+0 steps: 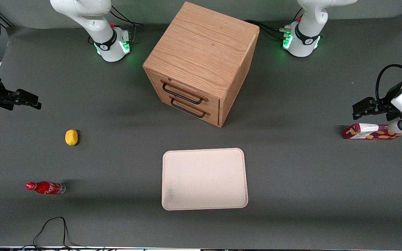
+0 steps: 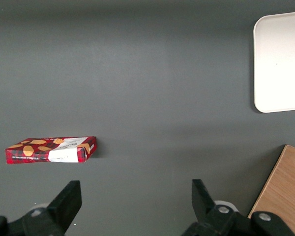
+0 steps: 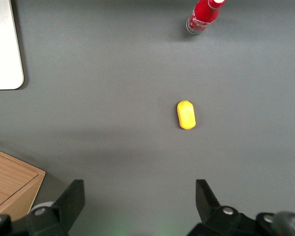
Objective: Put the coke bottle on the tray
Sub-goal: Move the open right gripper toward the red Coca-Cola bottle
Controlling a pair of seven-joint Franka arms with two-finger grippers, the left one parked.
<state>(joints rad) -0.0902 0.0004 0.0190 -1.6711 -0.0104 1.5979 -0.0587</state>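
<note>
Gripper: your right arm's gripper (image 1: 35, 101) hangs above the mat at the working arm's end of the table, clear of every object; in the right wrist view it sits at (image 3: 140, 196).
Fingers: the two black fingers (image 3: 71, 199) stand wide apart with nothing between them, only bare mat showing in the gap.
Coke bottle: the coke bottle (image 1: 45, 188) lies on its side on the mat at the working arm's end, red cap, red label with white script, clear base; the wrist camera also catches it (image 3: 203, 14).
Bottle versus fingers: you have the bottle well apart from the fingers and much nearer the front camera than the gripper; no contact.
Lemon: a yellow lemon (image 1: 71, 137) lies on the mat between gripper and bottle, touching neither; see it at (image 3: 186, 114).
Tray: the cream-white tray (image 1: 204, 179) lies flat near the middle of the table, nothing on it, well apart from the bottle.
Drawer box: the wooden drawer box (image 1: 201, 61) stands farther from the front camera than the tray, both drawers closed.
Snack carton: a red snack carton (image 1: 370, 132) lies flat toward the parked arm's end.
</note>
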